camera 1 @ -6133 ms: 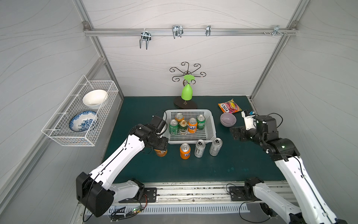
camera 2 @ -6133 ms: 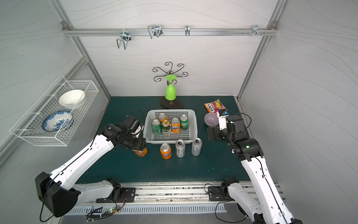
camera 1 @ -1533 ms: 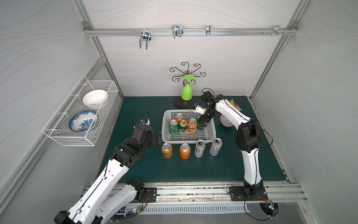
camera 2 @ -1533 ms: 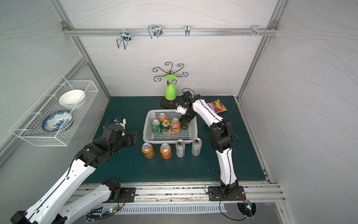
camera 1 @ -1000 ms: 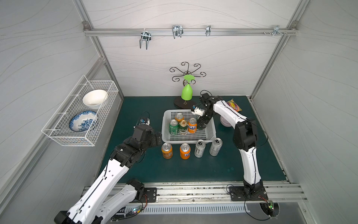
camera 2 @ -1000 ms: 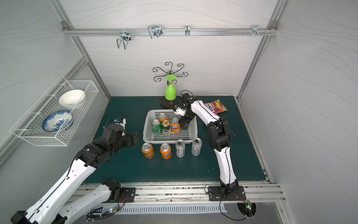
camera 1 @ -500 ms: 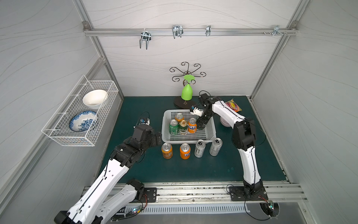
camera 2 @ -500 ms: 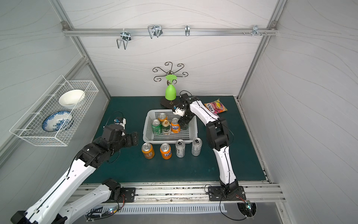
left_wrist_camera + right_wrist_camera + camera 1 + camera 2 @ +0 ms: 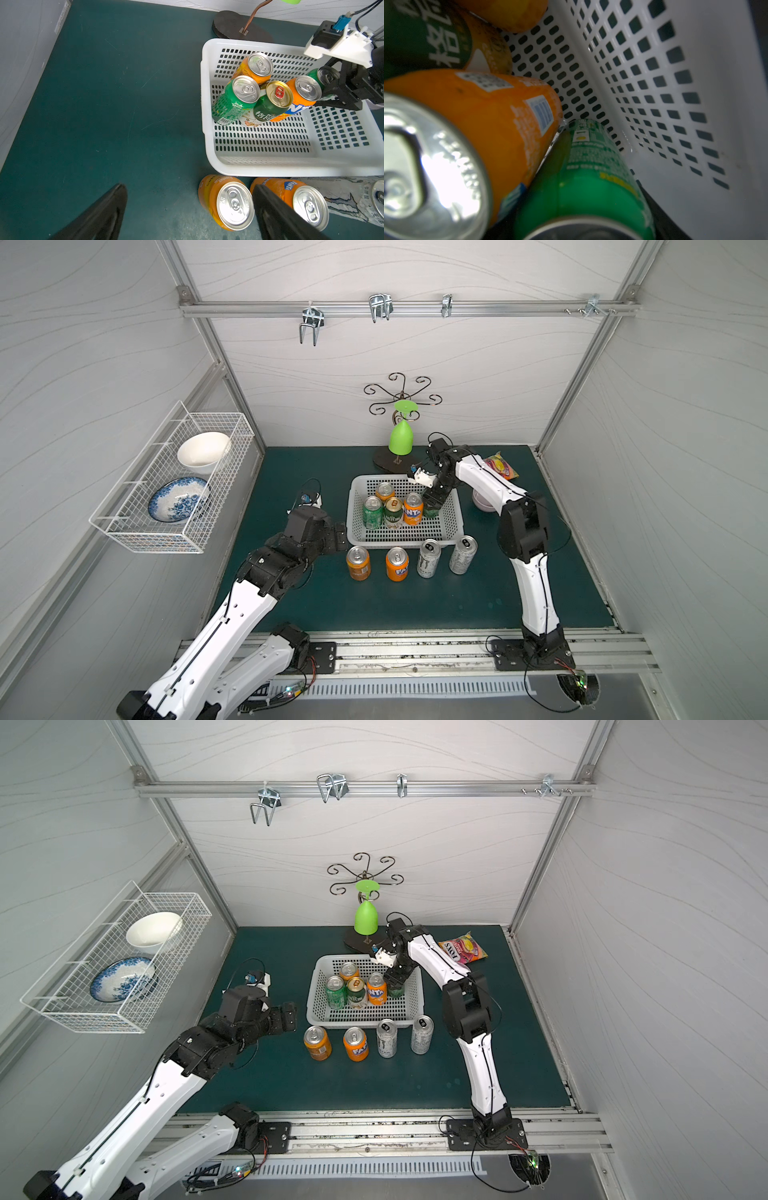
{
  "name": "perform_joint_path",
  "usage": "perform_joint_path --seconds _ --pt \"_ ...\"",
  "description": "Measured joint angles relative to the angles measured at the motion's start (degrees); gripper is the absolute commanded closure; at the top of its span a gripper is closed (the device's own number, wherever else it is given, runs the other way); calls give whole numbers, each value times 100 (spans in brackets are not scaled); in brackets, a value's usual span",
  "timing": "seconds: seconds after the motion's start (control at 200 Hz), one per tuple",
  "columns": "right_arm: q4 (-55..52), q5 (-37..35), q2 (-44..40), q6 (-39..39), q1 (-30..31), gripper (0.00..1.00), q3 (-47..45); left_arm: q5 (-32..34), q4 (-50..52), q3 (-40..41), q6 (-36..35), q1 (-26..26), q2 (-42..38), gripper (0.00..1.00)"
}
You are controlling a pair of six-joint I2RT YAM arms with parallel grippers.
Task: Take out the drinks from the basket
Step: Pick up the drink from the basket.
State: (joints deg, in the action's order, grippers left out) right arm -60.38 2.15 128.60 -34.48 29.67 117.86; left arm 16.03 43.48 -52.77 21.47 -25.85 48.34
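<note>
Five cans left in white perforated plastic basket (image 9: 453, 516); upright green metal can (image 9: 324, 78) at its right side straddled by right gripper (image 9: 432, 506), jaws half-closed, grasp not confirmed. Left gripper (image 9: 187, 212) released, farther off.

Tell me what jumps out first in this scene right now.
The white basket mid-table, five cans clustered inside, the right pincer down around the green can by its far right wall. Four cans stand in a row before it; the left pincer hangs open beside them.

Basket (image 9: 451, 531) front half free; cans (image 9: 392, 510) crowd rear, four cans (image 9: 411, 562) block front rim.
</note>
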Motion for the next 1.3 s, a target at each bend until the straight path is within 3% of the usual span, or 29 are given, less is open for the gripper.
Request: perform_joint_path --seconds 0.775,1.3 --pt "-181 -61 -787 922 0 46 -114 -44 -4 0 -2 26 70 1" --pt "-1029 -535 -2616 1919 284 46 -186 -190 -20 0 -2 26 166 2"
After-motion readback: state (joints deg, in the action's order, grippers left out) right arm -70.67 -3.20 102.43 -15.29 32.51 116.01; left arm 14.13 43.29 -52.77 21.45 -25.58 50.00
